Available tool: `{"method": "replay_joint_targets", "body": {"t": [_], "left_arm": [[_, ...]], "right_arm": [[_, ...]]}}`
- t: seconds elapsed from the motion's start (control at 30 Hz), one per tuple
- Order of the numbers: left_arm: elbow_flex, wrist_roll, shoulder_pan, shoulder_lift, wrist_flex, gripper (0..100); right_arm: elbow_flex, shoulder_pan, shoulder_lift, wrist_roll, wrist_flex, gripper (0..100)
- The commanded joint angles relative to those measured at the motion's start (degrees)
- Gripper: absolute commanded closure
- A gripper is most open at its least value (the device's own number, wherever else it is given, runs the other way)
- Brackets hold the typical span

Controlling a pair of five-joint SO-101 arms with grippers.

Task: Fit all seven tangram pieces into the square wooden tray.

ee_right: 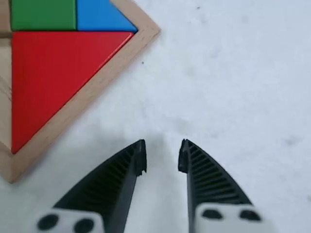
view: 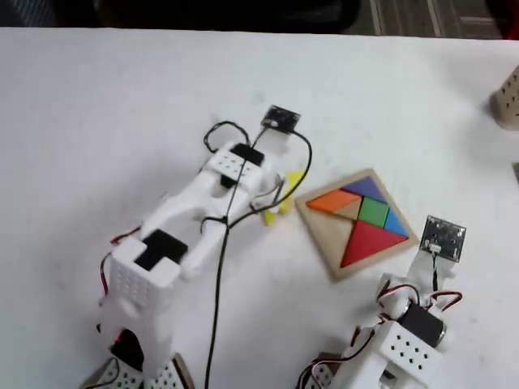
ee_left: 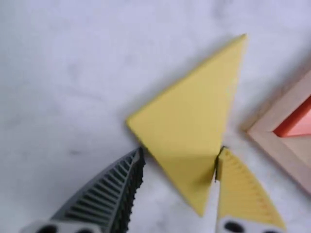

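High view: the tray (view: 323, 232) is set cornerwise on the table (view: 122, 105). An orange piece (view: 331, 200), a purple piece (view: 366, 188), a green square (view: 373, 212), a blue piece (view: 396, 224) and a red triangle (view: 369, 243) are held in it, and bare wood is seen along its 8 o'clock side. Whether the pale patch between orange and green is a piece or bare floor cannot be told.

A yellow triangle (view: 293, 181) is laid flat on the table just outside the tray, at its 9 o'clock, and is largely covered by the left arm. In the left wrist view, one corner of it is clamped by the left gripper (ee_left: 180, 150), whose grey and yellow fingers are pressed against two of its edges; a tray corner is cut off at the picture's edge.

The right gripper (ee_right: 161, 155) is held over bare table near the tray corner at 4 o'clock, with its fingers slightly apart and nothing between them. From above it is hidden under its wrist camera. A beige object (view: 508, 99) is cut off at the table's 2 o'clock edge.
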Motion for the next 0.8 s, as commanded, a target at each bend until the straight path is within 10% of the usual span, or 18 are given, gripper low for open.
{"method": "replay_joint_targets", "body": {"t": [0.0, 0.77], "left_arm": [[-1.58, -0.44, -2.77, -0.31, -1.41, 73], [-4.48, -10.64, -7.25, -0.48, -8.00, 73]], "right_arm": [[-3.78, 6.02, -0.48, 5.63, -3.38, 87.5], [-80.44, 25.54, 80.57, 8.88, 2.86, 84.0]]}}
